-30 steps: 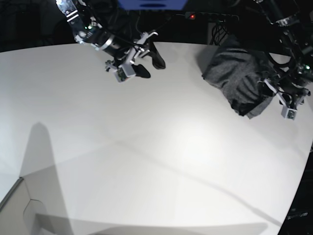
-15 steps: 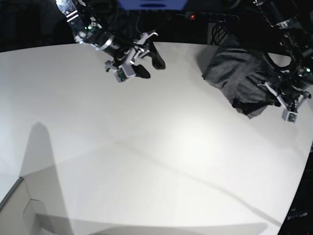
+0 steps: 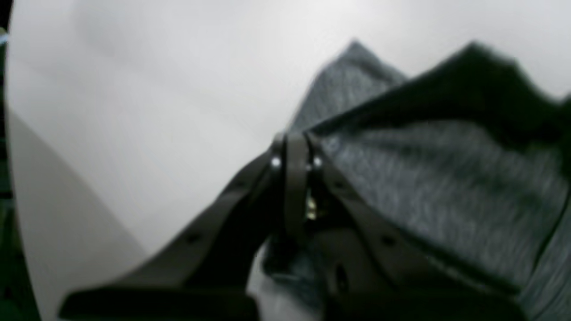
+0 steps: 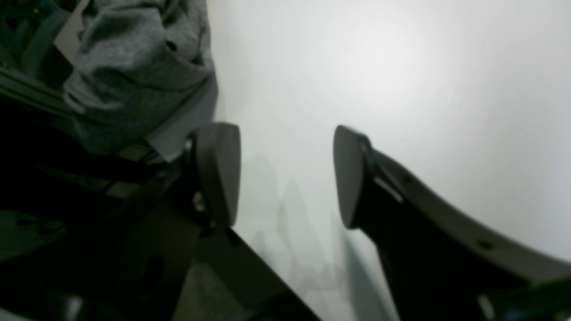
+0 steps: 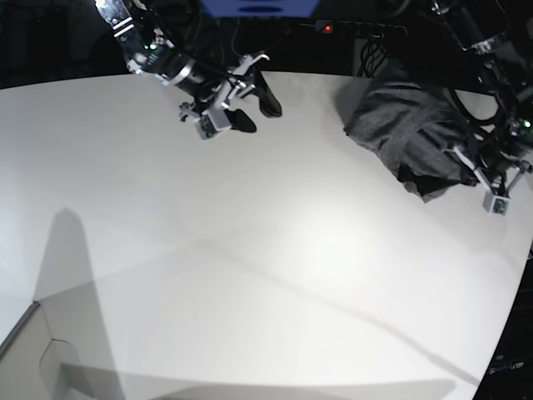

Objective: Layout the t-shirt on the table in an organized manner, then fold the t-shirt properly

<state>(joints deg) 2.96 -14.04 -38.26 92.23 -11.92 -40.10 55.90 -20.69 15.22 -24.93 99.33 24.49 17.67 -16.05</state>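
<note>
The dark-grey t-shirt (image 5: 408, 133) lies bunched up on the white table (image 5: 250, 267) at the far right. My left gripper (image 5: 469, 167) is at the heap's front right edge. In the left wrist view its fingertips (image 3: 294, 147) are pressed together, and the t-shirt's (image 3: 424, 178) hem runs out from between them. My right gripper (image 5: 256, 108) hovers open over the table's far middle, well left of the shirt. In the right wrist view its gripper (image 4: 285, 178) shows only bare table (image 4: 401, 67) between the fingers, with grey t-shirt cloth (image 4: 134, 67) off to the upper left.
A white box corner (image 5: 42, 350) sits at the table's front left. The table's curved edge (image 5: 518, 283) runs down the right side close to the left arm. Dark clutter, cables and a red light (image 5: 327, 27) lie beyond the far edge.
My left gripper has shut on the shirt's front right edge and shifted slightly right and toward the front. The right arm has not moved.
</note>
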